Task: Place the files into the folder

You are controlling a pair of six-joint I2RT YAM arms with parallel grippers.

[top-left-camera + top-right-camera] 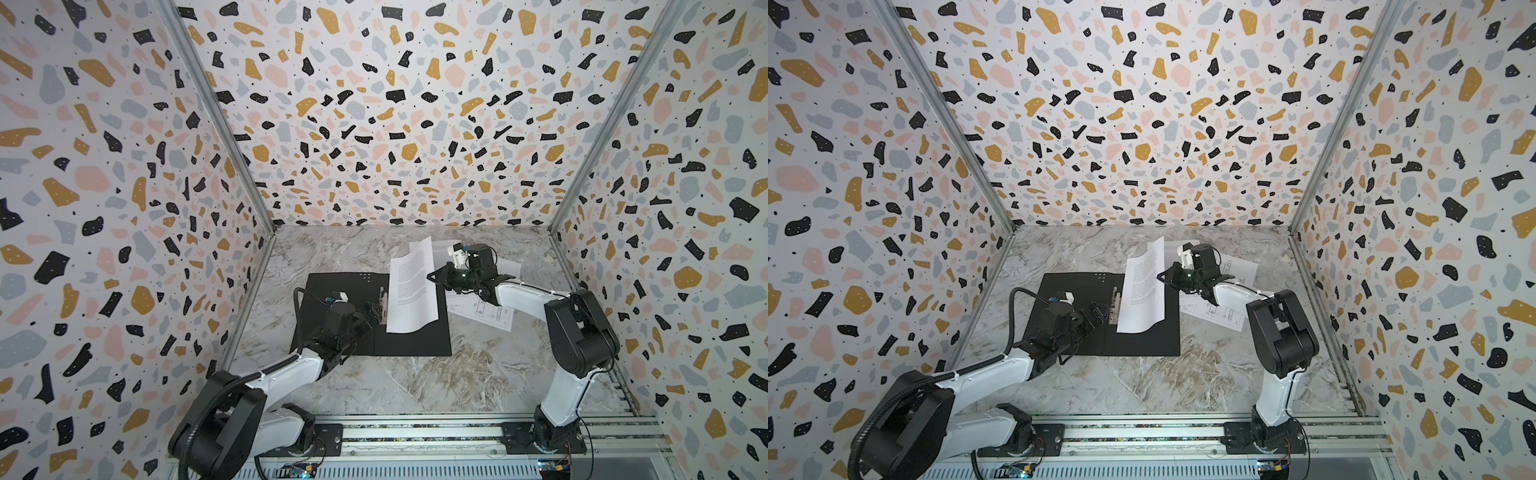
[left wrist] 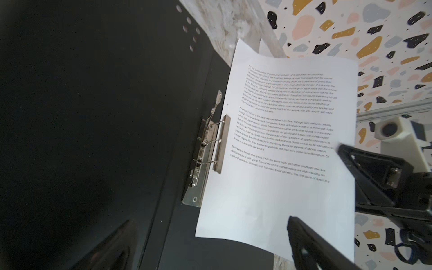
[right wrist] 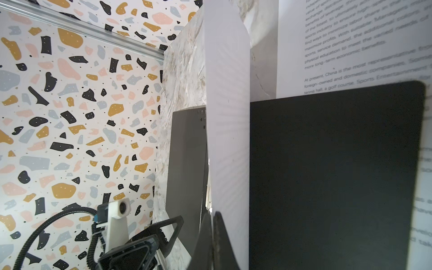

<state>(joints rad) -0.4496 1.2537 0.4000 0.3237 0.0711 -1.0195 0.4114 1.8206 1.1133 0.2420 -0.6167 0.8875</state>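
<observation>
1. The folder lies open and flat on the desk, left of centre, black inside up. It looks thin but stiff enough to sit as a steady tray for paper
2. The left gripper hovers low over the folder's spine, its fingers spread wide and holding nothing, just beside the metal clip, whose bar appears raised on its wire arms
3. One printed file lies over the folder's right half. Its left edge meets the clip bar, though I cannot tell whether it has gone under. The near part rests on the black cover, and the far right part lifts and curls upward
4. This sheet is light and floppy, so it will likely buckle if pushed from one edge and slide easily on the smooth cover. A hold on the blank margin, with the clip side guided down, seems safest
5. The right gripper has its fingers pressed together on that sheet's right edge, about midway along it
6. Further right two files wait on the desk, partly under the right arm: a second text sheet at the far side and a sheet of line drawings just beside the folder. Lying flat, they give little to catch, so a corner is probably the best place to take hold
</observation>
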